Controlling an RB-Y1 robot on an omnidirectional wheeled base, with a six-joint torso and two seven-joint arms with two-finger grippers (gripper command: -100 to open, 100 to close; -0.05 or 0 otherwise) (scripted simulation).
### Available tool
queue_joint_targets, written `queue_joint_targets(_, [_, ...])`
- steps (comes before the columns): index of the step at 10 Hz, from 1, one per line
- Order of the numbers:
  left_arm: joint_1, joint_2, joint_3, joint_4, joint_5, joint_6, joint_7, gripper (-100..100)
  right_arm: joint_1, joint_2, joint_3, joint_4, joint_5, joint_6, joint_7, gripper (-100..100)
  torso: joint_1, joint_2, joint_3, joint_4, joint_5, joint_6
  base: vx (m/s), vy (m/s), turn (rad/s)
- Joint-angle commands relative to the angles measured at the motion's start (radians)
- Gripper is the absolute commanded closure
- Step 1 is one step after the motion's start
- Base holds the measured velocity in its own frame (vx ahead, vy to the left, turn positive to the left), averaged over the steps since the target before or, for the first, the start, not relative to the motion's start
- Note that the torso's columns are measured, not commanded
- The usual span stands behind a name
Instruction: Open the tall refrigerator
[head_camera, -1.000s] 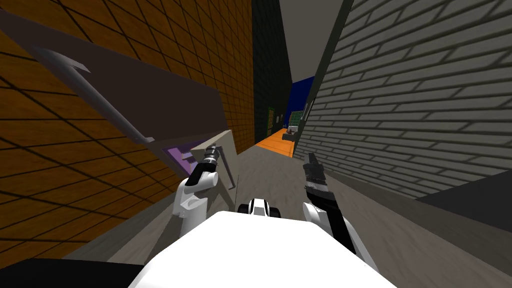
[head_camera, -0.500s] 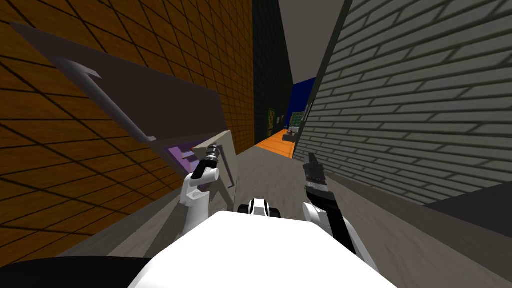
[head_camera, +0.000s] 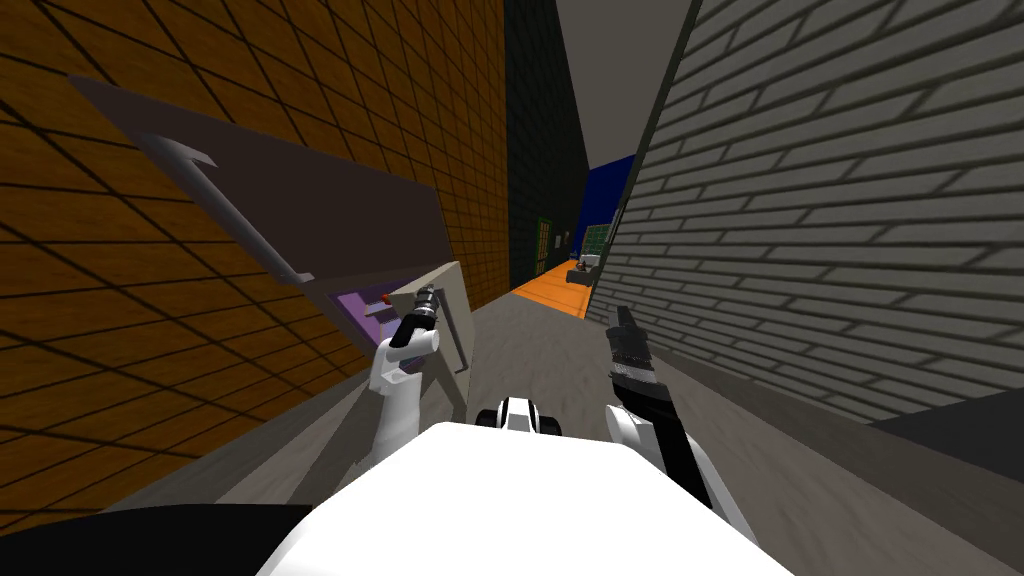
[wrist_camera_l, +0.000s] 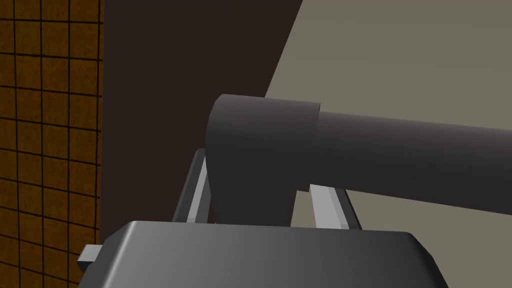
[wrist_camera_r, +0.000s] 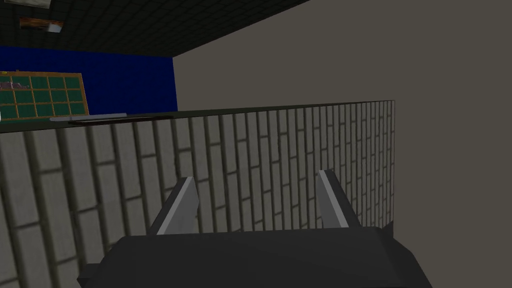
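Observation:
The tall refrigerator (head_camera: 330, 220) stands against the brown tiled wall on my left. Its dark upper door carries a long grey handle (head_camera: 230, 215). A lighter beige door (head_camera: 455, 300) beside it stands ajar, and a purple inside (head_camera: 360, 305) shows in the gap. My left gripper (head_camera: 425, 300) is at the end of this door's handle. In the left wrist view the dark round handle (wrist_camera_l: 380, 155) crosses the beige door, and its bent end post (wrist_camera_l: 255, 165) sits between my left gripper's (wrist_camera_l: 260, 205) fingers, which press its sides. My right gripper (head_camera: 625, 322) hangs open in the corridor, holding nothing.
A grey brick wall (head_camera: 830, 220) runs close along my right, and the right gripper (wrist_camera_r: 255, 200) faces it. The grey floor (head_camera: 540, 350) leads ahead to an orange floor (head_camera: 550, 280) and a blue wall (head_camera: 600, 190) far off.
The whole head view has slid a little, so I have moved relative to the refrigerator. My left forearm has drawn in and straightened, still gripping the handle. The right arm is unchanged.

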Motion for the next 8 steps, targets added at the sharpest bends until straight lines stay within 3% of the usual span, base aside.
queue_joint_targets(1, [-0.049, 0.024, 0.024, 0.081, 0.010, -0.018, -0.012, 100, 0.000, 0.000, 0.000, 0.000, 0.000, 0.000, 0.000, 0, -0.006, 0.000, 0.000, 0.001, -0.003, 0.002, 0.021, -0.130, 0.020])
queue_joint_targets(2, [-0.049, 0.024, 0.024, 0.105, 0.010, -0.018, -0.012, 100, 0.000, 0.000, 0.000, 0.000, 0.000, 0.000, 0.000, 0, -0.001, 0.001, 0.000, 0.000, -0.001, 0.003, 0.009, -0.049, -0.023])
queue_joint_targets(3, [-0.103, 0.062, 0.071, 0.134, 0.023, -0.054, -0.032, 100, 0.000, 0.000, 0.000, 0.000, 0.000, 0.000, 0.000, 0, 0.006, 0.000, 0.001, -0.002, 0.002, 0.003, 0.021, -0.203, 0.100])
queue_joint_targets(5, [-0.127, 0.062, 0.071, 0.193, 0.023, -0.054, -0.032, 100, 0.000, 0.000, 0.000, 0.000, 0.000, 0.000, 0.000, 0, -0.004, 0.002, 0.000, 0.003, -0.005, 0.002, 0.014, -0.187, 0.063])
queue_joint_targets(7, [-0.127, 0.062, 0.071, 0.226, 0.023, -0.054, -0.032, 100, 0.000, 0.000, 0.000, 0.000, 0.000, 0.000, 0.000, 0, 0.009, 0.003, 0.002, 0.000, 0.002, 0.003, 0.009, 0.005, -0.023])
queue_joint_targets(8, [-0.170, 0.100, 0.118, 0.253, 0.036, -0.089, -0.051, 100, 0.000, 0.000, 0.000, 0.000, 0.000, 0.000, 0.000, 0, 0.012, 0.000, 0.001, -0.002, 0.004, 0.002, 0.009, -0.188, 0.134])
